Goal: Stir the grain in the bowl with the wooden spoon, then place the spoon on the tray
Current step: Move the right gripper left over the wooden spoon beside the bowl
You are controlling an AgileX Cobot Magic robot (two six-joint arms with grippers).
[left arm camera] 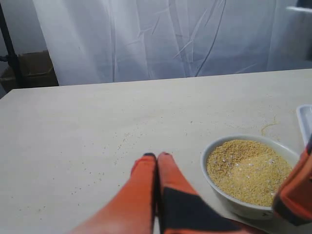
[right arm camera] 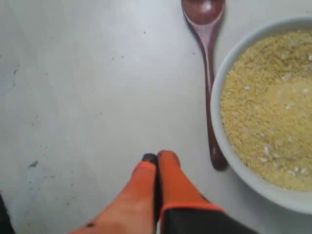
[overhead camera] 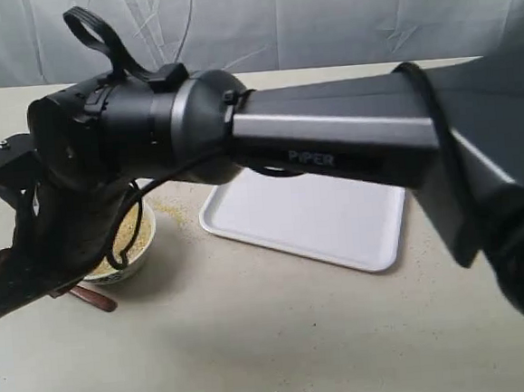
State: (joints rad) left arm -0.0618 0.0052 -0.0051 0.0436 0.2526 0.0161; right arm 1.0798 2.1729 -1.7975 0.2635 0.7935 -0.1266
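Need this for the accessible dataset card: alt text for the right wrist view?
A dark reddish-brown wooden spoon lies flat on the pale table, its handle close alongside a white bowl full of yellow-tan grain. In the foreground the orange right gripper is shut and empty, apart from the spoon.

Right arm (overhead camera: 331,145): reaches across to the left, wrist angled down.
Right gripper (right arm camera: 157,158): fingers pressed together, empty.
Left gripper (left arm camera: 156,157): fingers pressed together, empty.
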